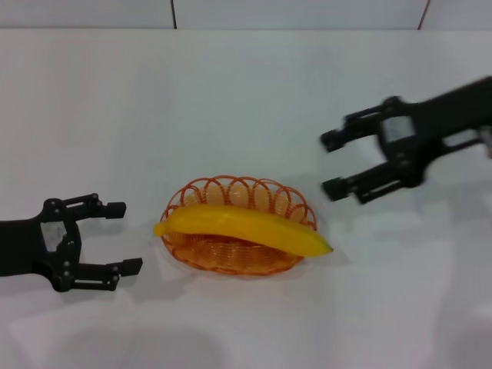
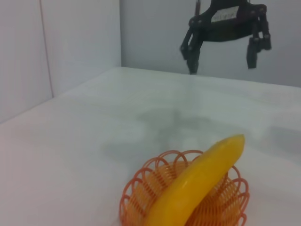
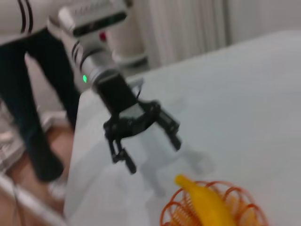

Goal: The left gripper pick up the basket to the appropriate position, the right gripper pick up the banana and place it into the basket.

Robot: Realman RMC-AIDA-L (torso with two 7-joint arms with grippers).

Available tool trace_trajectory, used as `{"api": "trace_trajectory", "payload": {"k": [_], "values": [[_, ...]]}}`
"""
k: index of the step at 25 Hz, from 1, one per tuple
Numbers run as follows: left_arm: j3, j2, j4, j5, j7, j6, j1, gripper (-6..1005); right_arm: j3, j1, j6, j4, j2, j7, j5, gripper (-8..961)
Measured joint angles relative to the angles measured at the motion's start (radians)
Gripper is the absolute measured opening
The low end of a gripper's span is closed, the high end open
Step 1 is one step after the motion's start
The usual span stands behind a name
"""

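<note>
The orange wire basket [image 1: 231, 196] rests on the white table [image 1: 231, 92], in the middle near the front. The yellow banana [image 1: 242, 227] lies across it, both ends poking over the rim; it also shows as banana [image 2: 197, 181] in basket [image 2: 141, 188] and banana [image 3: 207, 202] in basket [image 3: 176, 212]. My left gripper [image 1: 123, 237] hovers open a little above the table just left of the basket, holding nothing; the right wrist view shows it too [image 3: 150, 146]. My right gripper [image 1: 333, 163] hovers open and empty above the table, up and right of the basket, also seen at a distance [image 2: 221, 49].
White walls [image 2: 70, 42] border the table's far and side edges. In the right wrist view a person's dark legs [image 3: 28, 108] stand on the floor beyond the table edge behind the left arm.
</note>
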Motion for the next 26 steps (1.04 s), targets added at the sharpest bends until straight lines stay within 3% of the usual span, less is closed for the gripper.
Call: {"api": "trace_trajectory", "payload": {"k": [4,8,14,18,22,26], "values": [[0.0,0.0,0.0,-0.004,0.0,0.002,0.0,907,0.15,-0.082,-0.051,0.03,0.002,-0.226,0.006,815],[0.0,0.0,0.0,-0.007,0.0,0.002,-0.001,907,0.182,-0.188,0.013,0.185,0.004,-0.514,-0.007,815],[-0.005,0.0,0.002,-0.008,0.016,0.002,0.005,907,0.245,-0.244,0.194,0.401,0.005,-0.737,-0.007,815],[-0.047,-0.005,0.001,-0.006,0.07,0.005,0.021,907,0.338,-0.26,0.216,0.53,0.005,-0.916,-0.006,815],[-0.083,-0.02,-0.025,-0.004,0.145,0.005,0.028,907,0.367,-0.283,0.24,0.562,0.006,-0.968,-0.013,815],[-0.088,-0.015,-0.077,0.009,0.167,-0.012,0.021,907,0.369,-0.287,0.25,0.582,0.006,-0.971,-0.015,815]]}}
